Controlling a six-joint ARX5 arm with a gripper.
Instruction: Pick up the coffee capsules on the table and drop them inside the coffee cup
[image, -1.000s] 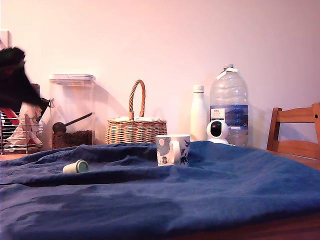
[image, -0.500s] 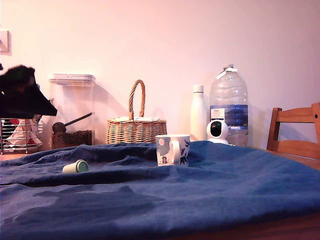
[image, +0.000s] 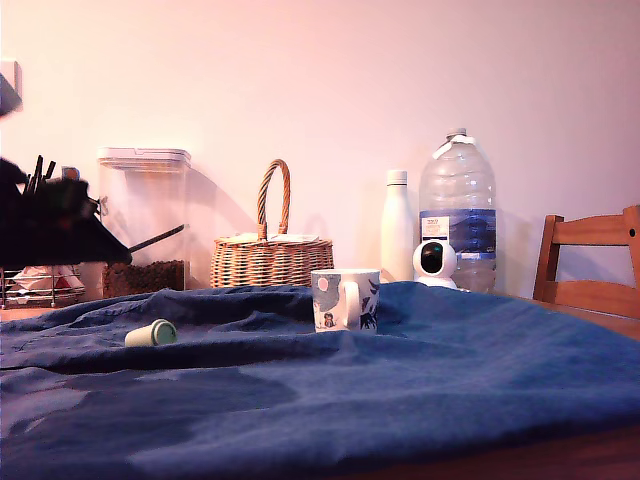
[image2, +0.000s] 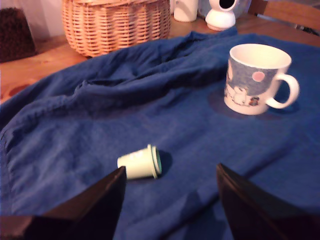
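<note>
One pale green coffee capsule (image: 152, 333) lies on its side on the wrinkled dark blue cloth covering the table (image: 420, 380), toward the exterior view's left. The white patterned coffee cup (image: 345, 299) stands upright near the cloth's middle, well to the right of the capsule. My gripper (image: 70, 235) shows as a dark shape at the far left, above and to the left of the capsule. In the wrist view its fingers (image2: 95, 205) are spread wide, so the gripper (image2: 170, 200) is open and empty. The capsule (image2: 140, 162) lies just ahead between them, and the cup (image2: 255, 77) stands farther off.
Along the wall stand a wire rack (image: 40, 285), a clear container (image: 145, 220), a wicker basket (image: 270, 255), a white bottle (image: 397, 225), a small white camera (image: 435, 263) and a large water bottle (image: 458, 205). A wooden chair (image: 590, 265) is at the exterior view's right.
My gripper has come down and shifted slightly right in the exterior view, closer to the cloth. The capsule and the cup have not moved.
</note>
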